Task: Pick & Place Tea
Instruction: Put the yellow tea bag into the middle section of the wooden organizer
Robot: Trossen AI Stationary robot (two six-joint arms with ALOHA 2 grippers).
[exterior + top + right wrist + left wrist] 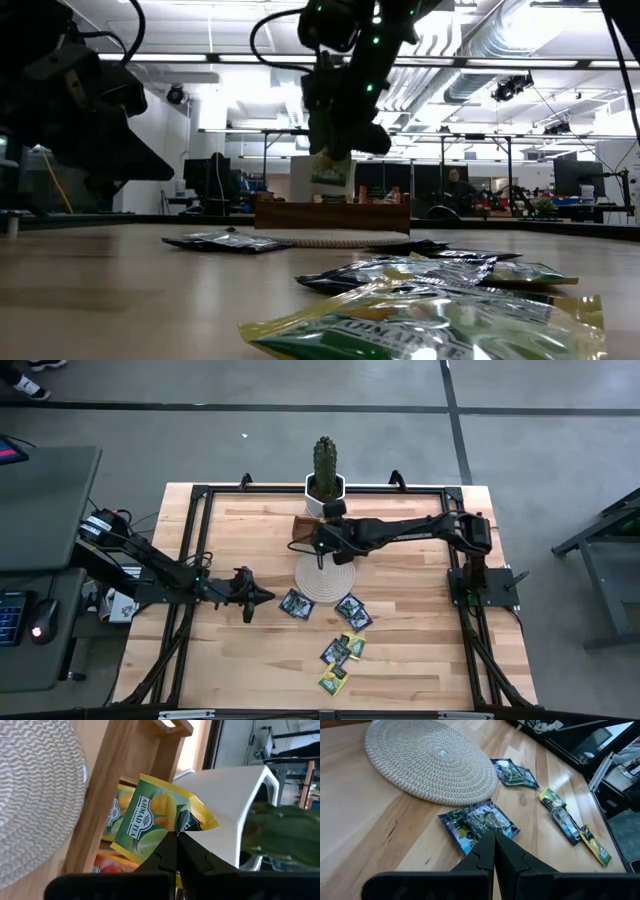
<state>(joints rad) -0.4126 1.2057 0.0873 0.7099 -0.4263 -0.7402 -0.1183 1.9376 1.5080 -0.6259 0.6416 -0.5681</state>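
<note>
My right gripper (pixel 176 836) is shut on a green-and-yellow tea sachet (pixel 150 825) and hovers over the brown wooden tray (pixel 303 528), where more sachets (pixel 114 812) lie. In the low view the sachet (pixel 330 172) hangs under the gripper (pixel 338 140) above the tray (pixel 332 215). My left gripper (pixel 262 597) is shut and raised off the table, pointing at a dark blue sachet (pixel 479 822) lying flat beside the round woven mat (pixel 427 760). Several other sachets (pixel 343 649) lie flat on the near part of the table. My right gripper pinches the green-and-yellow sachet between its two fingers at one edge (pixel 175 826), near a corner. The sachet is lifted clear and hangs below the fingers (pixel 345 150), above the tray.
A cactus in a white pot (pixel 325 480) stands right behind the tray, close to my right gripper. A black frame (pixel 200 495) borders the wooden table. Bare wood lies between my left arm and the near edge.
</note>
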